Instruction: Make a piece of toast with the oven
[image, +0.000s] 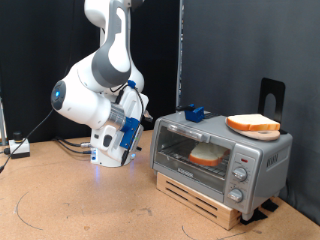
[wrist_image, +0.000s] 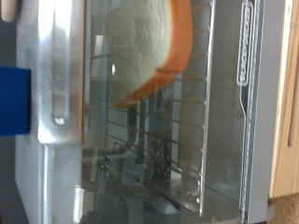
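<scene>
1. The table (image: 90, 205) carries a wooden stand with the oven (image: 218, 152) on it, door shut.
2. The gripper (image: 126, 152) hangs just beside the oven's door; its fingers are parted.
3. One piece of toast (wrist_image: 149, 47) lies on the rack inside.
4. A second slice (image: 253, 124) rests on top.

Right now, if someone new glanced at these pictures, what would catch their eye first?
The silver oven at the exterior view's right, door closed, with one slice of bread inside on the rack and a second slice lying on its roof. Next, the white robot arm bending down at the exterior view's left, its hand close to the oven's door side.
</scene>
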